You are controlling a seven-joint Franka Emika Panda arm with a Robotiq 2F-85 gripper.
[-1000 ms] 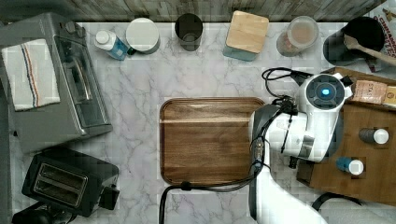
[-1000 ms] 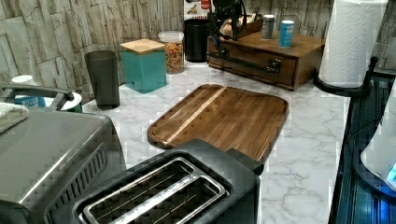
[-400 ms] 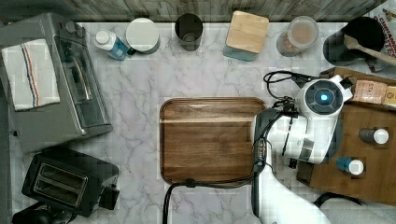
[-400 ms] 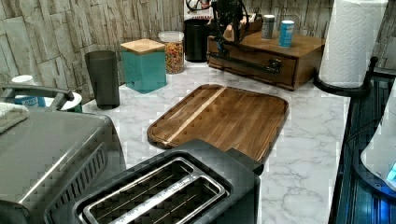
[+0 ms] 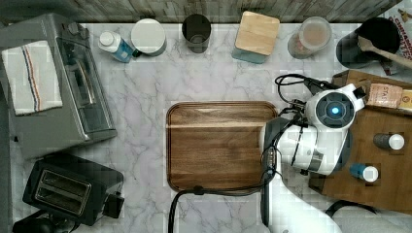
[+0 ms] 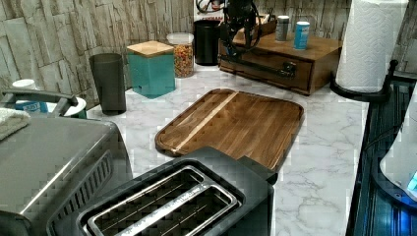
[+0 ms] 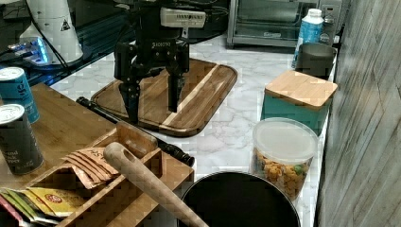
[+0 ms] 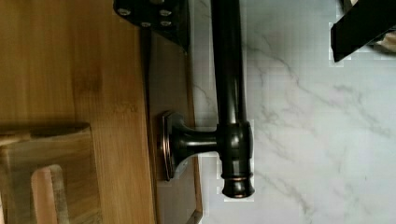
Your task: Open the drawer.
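The drawer (image 6: 265, 66) sits closed in the front of the wooden cabinet (image 6: 322, 49), directly under the claw (image 7: 150, 101), its black bar handle (image 8: 229, 93) running between the two spread fingers (image 7: 130, 101), one over the cabinet top and the other over the marble counter (image 5: 145, 87), neither yet touching the bar. Beyond the counter-side finger lies the cutting board (image 7: 189, 94); on the cabinet top behind the claw stand two cans (image 7: 16, 118) and a wooden tray (image 7: 94, 189) of tea packets
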